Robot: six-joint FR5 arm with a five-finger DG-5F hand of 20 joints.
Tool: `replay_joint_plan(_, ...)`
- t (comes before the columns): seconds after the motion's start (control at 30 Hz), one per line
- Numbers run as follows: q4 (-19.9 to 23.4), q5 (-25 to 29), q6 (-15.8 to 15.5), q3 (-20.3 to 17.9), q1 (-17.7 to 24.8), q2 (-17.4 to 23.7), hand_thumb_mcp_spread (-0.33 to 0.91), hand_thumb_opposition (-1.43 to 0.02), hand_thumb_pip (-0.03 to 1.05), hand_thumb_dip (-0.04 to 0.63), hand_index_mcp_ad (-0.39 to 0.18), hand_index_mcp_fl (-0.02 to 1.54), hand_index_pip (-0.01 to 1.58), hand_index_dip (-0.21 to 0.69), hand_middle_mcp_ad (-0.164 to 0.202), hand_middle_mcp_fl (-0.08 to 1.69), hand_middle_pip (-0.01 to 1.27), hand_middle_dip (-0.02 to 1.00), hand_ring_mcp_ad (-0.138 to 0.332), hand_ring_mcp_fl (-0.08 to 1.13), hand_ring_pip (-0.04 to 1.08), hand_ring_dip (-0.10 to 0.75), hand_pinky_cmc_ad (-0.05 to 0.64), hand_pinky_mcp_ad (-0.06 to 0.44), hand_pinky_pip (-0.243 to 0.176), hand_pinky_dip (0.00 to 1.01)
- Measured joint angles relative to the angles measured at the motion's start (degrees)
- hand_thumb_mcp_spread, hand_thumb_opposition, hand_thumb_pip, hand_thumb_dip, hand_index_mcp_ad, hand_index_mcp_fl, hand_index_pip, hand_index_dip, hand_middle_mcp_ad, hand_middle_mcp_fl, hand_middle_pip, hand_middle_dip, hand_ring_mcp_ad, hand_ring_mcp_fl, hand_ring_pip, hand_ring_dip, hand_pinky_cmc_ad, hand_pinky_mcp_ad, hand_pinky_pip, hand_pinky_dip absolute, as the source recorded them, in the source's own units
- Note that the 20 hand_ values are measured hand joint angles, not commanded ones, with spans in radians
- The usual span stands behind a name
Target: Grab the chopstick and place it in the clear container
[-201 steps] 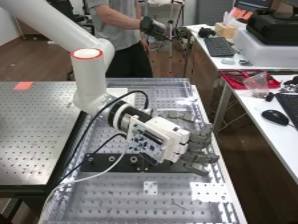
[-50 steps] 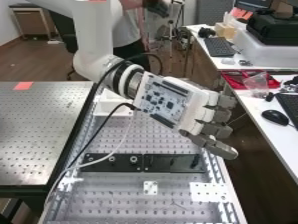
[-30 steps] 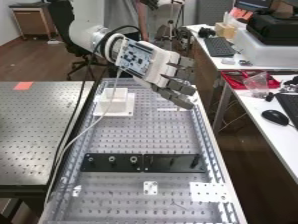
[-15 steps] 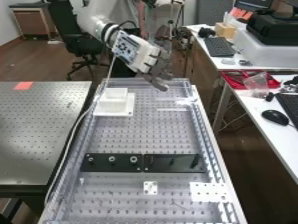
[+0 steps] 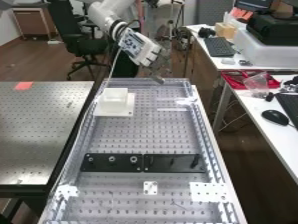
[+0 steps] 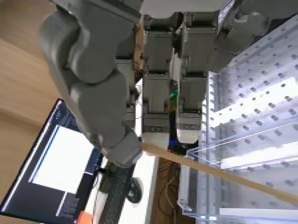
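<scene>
Beyond the far end of the bench, in the high view, the hand (image 5: 148, 54) hangs in the air with its fingertips pointing down toward the bench's far edge. In the wrist view the hand (image 6: 100, 95) pinches a thin wooden chopstick (image 6: 226, 175) near one end, between the thumb's tip and the fingertips. The rest of the chopstick sticks out at a slant over a clear container (image 6: 185, 192) with see-through walls. How high the chopstick is above the container's rim I cannot tell.
A white block on a flat base (image 5: 114, 102) stands near the far left of the perforated bench (image 5: 143, 135). Black plates with knobs (image 5: 113, 162) lie across its middle. Desks with a keyboard (image 5: 218, 46) and mouse (image 5: 275, 117) stand on the right.
The hand rose from low over the bench's middle, then moved back to its far end. Over the last half second it shifted slightly farther away and turned its fingertips more downward.
</scene>
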Motion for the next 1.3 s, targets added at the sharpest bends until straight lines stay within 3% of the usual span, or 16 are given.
replay_joint_plan(0.17, 0.6, 0.0, -2.4, 1.1, -0.2, -0.1, 0.61, -1.01, 0.58, 0.269, -0.152, 0.71, 1.25, -0.049, -0.017, 0.96, 0.63, 0.62, 0.068, 0.91, 0.08, 0.531, 0.339, 0.106, 0.040, 0.21)
replay_joint_plan(0.77, 1.2, -6.1, -5.8, 3.6, -3.6, -1.4, 0.61, -1.02, 0.58, 0.269, -0.152, 0.74, 1.22, -0.047, -0.009, 0.97, 0.63, 0.62, 0.065, 0.92, 0.10, 0.531, 0.328, 0.117, 0.033, 0.28)
replay_joint_plan(1.3, 1.0, -9.6, -10.6, 2.6, -6.3, -1.1, 0.61, -1.02, 0.58, 0.269, -0.152, 0.74, 1.22, -0.044, -0.009, 0.97, 0.64, 0.62, 0.052, 0.92, 0.11, 0.531, 0.328, 0.113, 0.033, 0.31)
